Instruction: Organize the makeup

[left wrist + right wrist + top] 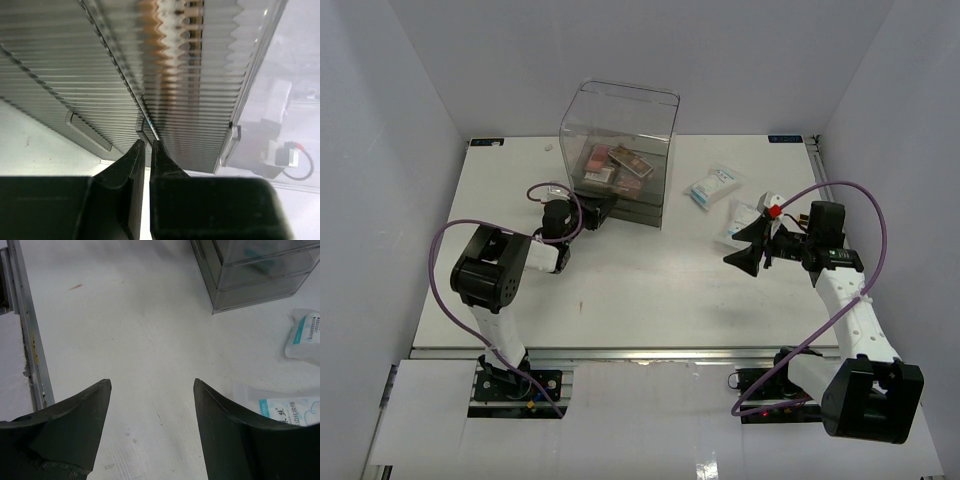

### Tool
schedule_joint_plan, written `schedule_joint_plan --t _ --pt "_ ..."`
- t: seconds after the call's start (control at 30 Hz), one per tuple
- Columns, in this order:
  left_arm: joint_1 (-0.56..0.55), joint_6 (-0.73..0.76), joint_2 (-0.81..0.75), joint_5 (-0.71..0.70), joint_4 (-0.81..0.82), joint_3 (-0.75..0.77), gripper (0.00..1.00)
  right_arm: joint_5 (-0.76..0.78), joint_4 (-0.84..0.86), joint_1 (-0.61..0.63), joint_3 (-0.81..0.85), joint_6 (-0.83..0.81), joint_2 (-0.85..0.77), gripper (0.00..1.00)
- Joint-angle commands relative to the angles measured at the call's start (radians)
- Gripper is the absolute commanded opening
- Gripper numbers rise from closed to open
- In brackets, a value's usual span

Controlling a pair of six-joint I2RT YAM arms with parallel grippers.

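While the left gripper is pinched shut on the clear drawer handle of the organizer box, the right gripper hangs open. The nearer packet lies just beyond it and the second packet farther on. Palettes show inside the box.

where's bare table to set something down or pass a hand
Widest free patch: the table's middle, between the clear box and the near rail. Also the far-left corner beside the box. Crowded: right of the box, where two packets lie by the open right pincer, and the box front, where the left pincer grips a drawer handle.
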Motion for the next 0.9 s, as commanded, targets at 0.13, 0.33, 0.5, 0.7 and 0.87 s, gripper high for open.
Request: schedule_joint_plan --t 0.13,0.33,0.5,0.7,0.87 --pt "-0.003 0.043 -0.114 0.024 0.125 -0.204 0.13 0.003 0.031 -0.029 -0.007 0.020 -0.015 0.73" --pt "-0.001 0.059 -0.234 0.039 0.149 -0.353 0.16 0.091 0.059 -0.034 0.000 0.100 0.010 0.74" --pt "0.009 0.076 -0.311 0.044 0.082 -0.393 0.34 0.245 0.069 -0.034 0.018 0.180 0.035 0.76" --pt "0.045 0.090 -0.359 0.089 0.006 -0.382 0.63 0.363 0.068 -0.034 0.038 0.237 0.047 0.84" --pt "0.076 0.112 -0.426 0.140 -0.009 -0.406 0.66 0.458 0.078 -0.035 0.055 0.288 0.063 0.87"
